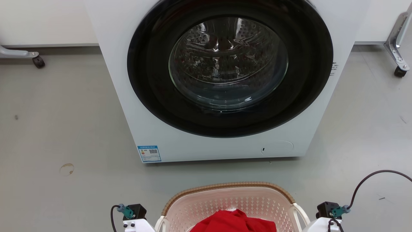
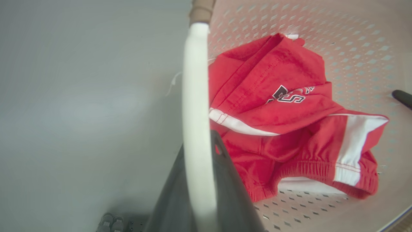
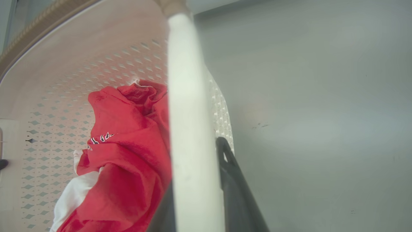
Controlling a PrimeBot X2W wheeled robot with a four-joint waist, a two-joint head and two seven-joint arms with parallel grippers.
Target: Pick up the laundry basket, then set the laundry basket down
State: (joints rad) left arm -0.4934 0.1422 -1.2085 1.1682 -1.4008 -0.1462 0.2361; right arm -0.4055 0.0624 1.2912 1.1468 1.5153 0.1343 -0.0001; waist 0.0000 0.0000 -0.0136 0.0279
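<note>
The left tool (image 2: 199, 145) and right tool (image 3: 196, 161) each gripped a white handle (image 2: 196, 80) of the laundry basket (image 1: 225, 186), before the washing machine (image 1: 225, 145). The lift appeared in hand; the next move required level, matched arm travel.

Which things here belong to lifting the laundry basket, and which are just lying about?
For the job: pale pink perforated plastic laundry basket; its white side handles; left gripper, right gripper, each closed on a handle.
Lying about: red and white garment inside it; white front-loading washing machine.
</note>
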